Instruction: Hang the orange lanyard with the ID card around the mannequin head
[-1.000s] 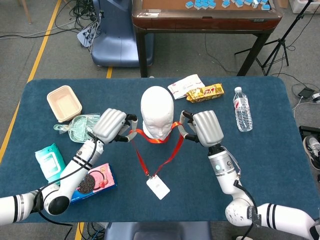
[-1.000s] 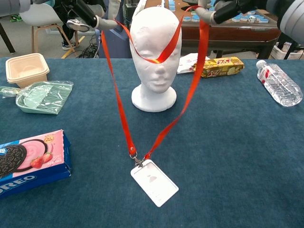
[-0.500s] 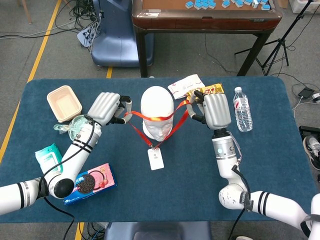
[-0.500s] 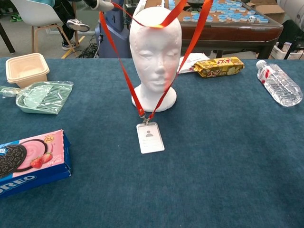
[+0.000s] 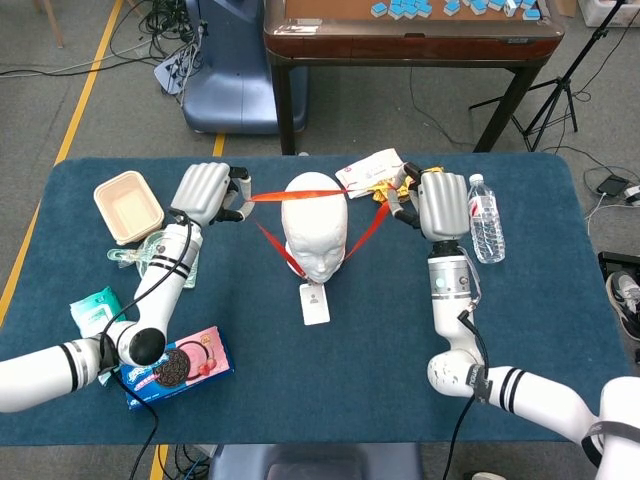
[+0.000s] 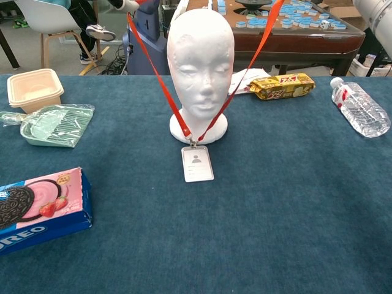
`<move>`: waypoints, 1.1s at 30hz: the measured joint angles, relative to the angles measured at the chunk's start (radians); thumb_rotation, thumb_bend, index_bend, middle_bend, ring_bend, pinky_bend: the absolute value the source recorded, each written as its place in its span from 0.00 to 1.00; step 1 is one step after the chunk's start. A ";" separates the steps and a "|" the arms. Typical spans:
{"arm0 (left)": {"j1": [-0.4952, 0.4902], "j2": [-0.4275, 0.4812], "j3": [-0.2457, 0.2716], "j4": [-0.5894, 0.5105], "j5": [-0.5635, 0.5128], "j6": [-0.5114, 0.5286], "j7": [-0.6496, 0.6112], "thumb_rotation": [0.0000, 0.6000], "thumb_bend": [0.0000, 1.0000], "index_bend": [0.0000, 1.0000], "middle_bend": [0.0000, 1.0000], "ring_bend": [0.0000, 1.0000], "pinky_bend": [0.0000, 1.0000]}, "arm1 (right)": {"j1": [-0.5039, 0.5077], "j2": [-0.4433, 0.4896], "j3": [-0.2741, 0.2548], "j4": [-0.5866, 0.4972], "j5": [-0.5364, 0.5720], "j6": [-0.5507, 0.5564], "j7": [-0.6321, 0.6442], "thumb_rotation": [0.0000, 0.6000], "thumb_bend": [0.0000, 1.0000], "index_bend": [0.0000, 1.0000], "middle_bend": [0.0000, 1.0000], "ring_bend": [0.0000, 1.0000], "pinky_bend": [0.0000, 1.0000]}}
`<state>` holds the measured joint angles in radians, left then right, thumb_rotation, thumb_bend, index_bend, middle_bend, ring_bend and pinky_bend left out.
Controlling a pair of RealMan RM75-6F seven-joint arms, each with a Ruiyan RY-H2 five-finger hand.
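At the centre of the blue table (image 5: 520, 260) stands the white mannequin head (image 5: 316, 226), facing the near edge, with the orange lanyard (image 6: 164, 92) stretched over and around it. The left hand (image 5: 205, 194) pinches the strap at the head's left; the right hand (image 5: 436, 204) pinches it at the head's right, both raised near crown height. Between them the strap spans the far side of the crown, while two lengths run down past the face and meet at a clip in front of the base, where the ID card (image 6: 197, 163) lies flat on the cloth, just touching the base's near edge.

Risks, as judged from this state:
- The far span sits high on the rounded crown; released here, it may slide forward over the face rather than settle at the neck.
- A taut strap pulled further could tip the light head towards the near edge.
- Uneven release may drag the loop to one side.
- The snack packet (image 5: 388, 186) and the water bottle (image 5: 484, 218) lie close to the right hand and could be knocked as it lowers.
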<state>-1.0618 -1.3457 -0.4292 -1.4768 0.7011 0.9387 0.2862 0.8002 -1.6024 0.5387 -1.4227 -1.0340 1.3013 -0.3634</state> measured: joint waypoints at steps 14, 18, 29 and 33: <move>-0.129 -0.156 -0.004 0.307 -0.128 -0.059 0.096 1.00 0.32 0.63 0.98 0.95 0.83 | 0.100 -0.081 0.021 0.149 0.101 -0.046 -0.074 1.00 0.47 0.61 1.00 1.00 1.00; -0.161 -0.198 -0.008 0.400 -0.150 -0.077 0.119 1.00 0.32 0.63 0.98 0.95 0.83 | 0.128 -0.105 0.029 0.191 0.121 -0.056 -0.082 1.00 0.47 0.61 1.00 1.00 1.00; -0.200 -0.257 -0.023 0.548 -0.164 -0.124 0.129 1.00 0.31 0.58 0.96 0.93 0.83 | 0.183 -0.149 0.053 0.268 0.182 -0.083 -0.095 1.00 0.47 0.61 1.00 1.00 1.00; -0.208 -0.275 -0.028 0.595 -0.175 -0.148 0.135 1.00 0.27 0.36 0.75 0.73 0.82 | 0.189 -0.145 0.059 0.263 0.211 -0.095 -0.114 1.00 0.41 0.40 1.00 1.00 1.00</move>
<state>-1.2702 -1.6204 -0.4576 -0.8816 0.5259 0.7907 0.4208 0.9888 -1.7477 0.5975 -1.1601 -0.8231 1.2067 -0.4772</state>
